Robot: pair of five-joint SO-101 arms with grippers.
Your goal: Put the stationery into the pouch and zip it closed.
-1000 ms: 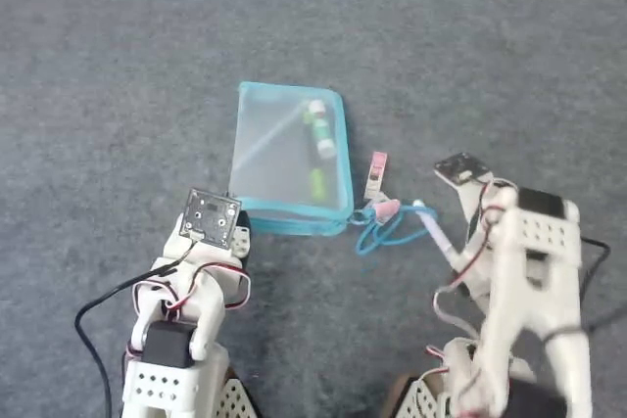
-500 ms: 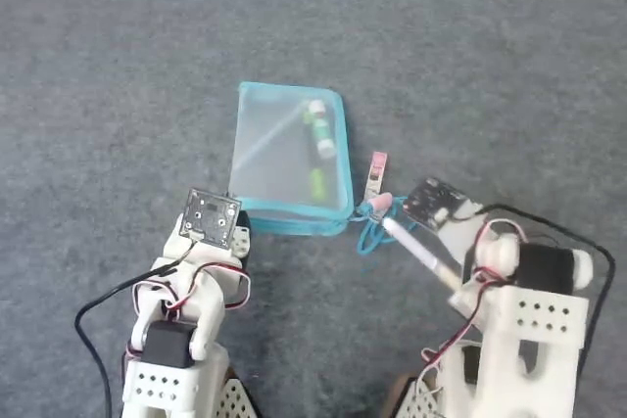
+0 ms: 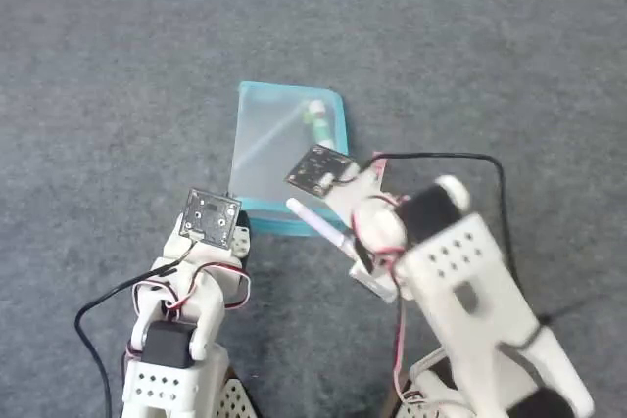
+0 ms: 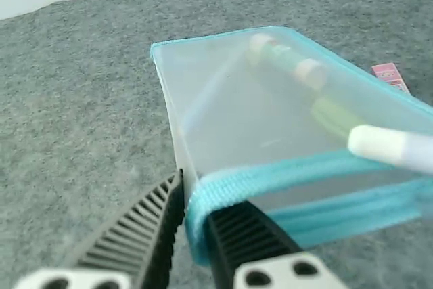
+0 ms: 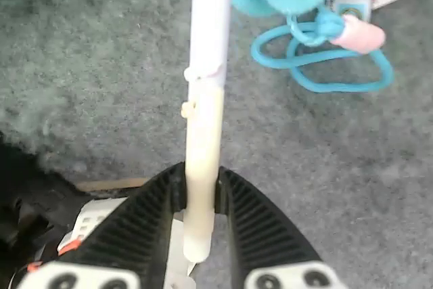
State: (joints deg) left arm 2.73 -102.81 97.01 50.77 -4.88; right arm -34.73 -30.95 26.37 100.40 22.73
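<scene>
On the mat (image 3: 118, 95), left gripper (image 4: 195, 197): is pinching the rim of the teal pouch (image 4: 257, 113).
Right gripper (image 5: 201, 181): is clamping a white pen (image 5: 208, 65) at its near edge.

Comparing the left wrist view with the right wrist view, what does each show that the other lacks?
Left wrist: the left gripper clamped on the pouch edge, with green stationery inside. Right wrist: the right gripper clamped on the pen, plus the blue zipper cord. Both: pouch, pen, grey table.
</scene>
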